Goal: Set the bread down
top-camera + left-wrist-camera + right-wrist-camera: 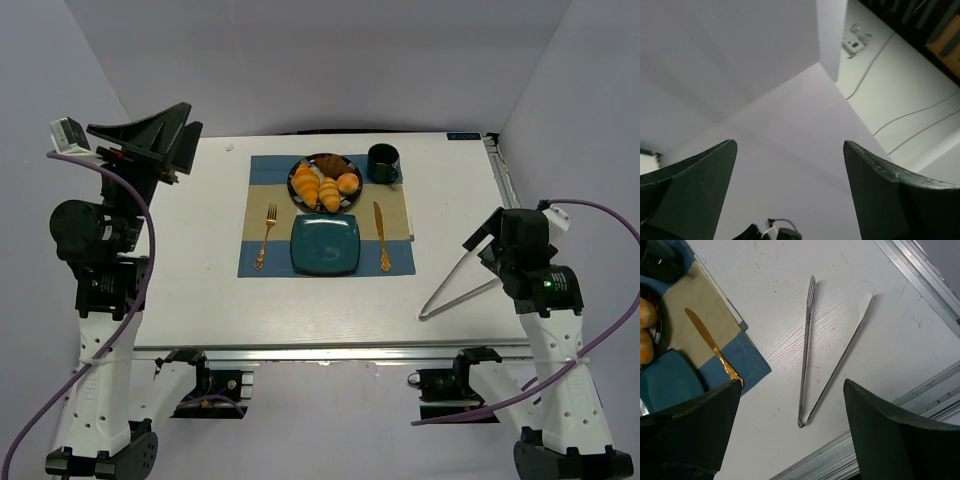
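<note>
With your left fingers (687, 185) and right fingers (690, 425) spread empty, straddle both legs of the silver metal tongs (807, 340) right of the square teal plate (325, 245).

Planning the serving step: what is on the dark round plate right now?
On the round plate: the bread, a larger orange roll, a small round bun and something brown behind them. The plate beneath them is only partly covered.

I see the bread (329, 194) as a small, elongated golden-yellow roll with paler cream ridges. It lies flat at the near side of the dark round plate (300, 165), its long axis running roughly near to far. It is wedged between the larger orange roll (306, 184) and the round bun (348, 182).
</note>
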Controlling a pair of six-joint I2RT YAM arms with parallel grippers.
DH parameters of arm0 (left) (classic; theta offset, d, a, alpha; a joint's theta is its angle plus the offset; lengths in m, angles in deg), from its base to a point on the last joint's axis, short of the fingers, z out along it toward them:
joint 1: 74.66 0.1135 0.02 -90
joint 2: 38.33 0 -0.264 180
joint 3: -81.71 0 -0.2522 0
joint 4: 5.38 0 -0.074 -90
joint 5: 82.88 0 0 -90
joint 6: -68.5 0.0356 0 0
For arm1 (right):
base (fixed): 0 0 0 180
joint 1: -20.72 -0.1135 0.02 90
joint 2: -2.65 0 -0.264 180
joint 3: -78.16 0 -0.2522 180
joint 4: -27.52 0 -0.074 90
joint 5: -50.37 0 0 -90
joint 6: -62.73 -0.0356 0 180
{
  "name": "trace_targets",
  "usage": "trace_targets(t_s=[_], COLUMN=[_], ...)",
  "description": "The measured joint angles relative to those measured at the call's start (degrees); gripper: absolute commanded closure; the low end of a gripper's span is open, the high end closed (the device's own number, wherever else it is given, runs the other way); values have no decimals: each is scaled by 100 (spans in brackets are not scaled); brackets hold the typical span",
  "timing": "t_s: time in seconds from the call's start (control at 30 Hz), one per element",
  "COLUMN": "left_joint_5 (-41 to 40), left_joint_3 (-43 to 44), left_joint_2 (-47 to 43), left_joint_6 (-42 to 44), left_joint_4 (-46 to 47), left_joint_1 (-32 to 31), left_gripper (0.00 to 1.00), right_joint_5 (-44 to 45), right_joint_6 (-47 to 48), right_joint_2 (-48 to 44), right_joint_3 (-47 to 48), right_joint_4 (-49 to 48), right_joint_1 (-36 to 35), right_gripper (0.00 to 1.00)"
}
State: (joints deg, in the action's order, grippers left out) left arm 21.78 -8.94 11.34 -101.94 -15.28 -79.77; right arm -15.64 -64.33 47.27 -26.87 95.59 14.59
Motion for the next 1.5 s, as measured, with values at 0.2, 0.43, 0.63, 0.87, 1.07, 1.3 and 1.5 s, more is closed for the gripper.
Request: trace_targets(t_s=[0.2,0.43,0.63,0.87,1.07,1.3,1.5], left_joint_5=[127,-667,-1910,-2391,-2446,-2430,-2426], left_joint_3=[-153,-448,-883,-1045,-1202,-1244,-1285], left_joint_2=[83,260,-170,-540,-592,-553,-557], left_joint_6=[1239,3499,4806,5421,5578,5604,5619], left_joint_4=[-1152,-3130,-4006,-4188,-4284,-4284,-4284], left_joint_1=[0,0,0,0,0,0,0], left_gripper=[2,2,2,2,2,2,2], right_joint_5=[199,125,-243,-437,-553,-619,-623], right_joint_6=[138,83,-278,-568,-739,-726,-638], right_joint_2=[17,-372,-769,-732,66,1099,1652], right_joint_3=[-4,-654,-1663,-1930,-2448,-2621,-2651], right_joint_4=[31,173,284,26,-560,-1248,-1878], right_joint_1=[2,2,0,2,2,2,2], right_gripper=[39,11,11,11,11,11,11])
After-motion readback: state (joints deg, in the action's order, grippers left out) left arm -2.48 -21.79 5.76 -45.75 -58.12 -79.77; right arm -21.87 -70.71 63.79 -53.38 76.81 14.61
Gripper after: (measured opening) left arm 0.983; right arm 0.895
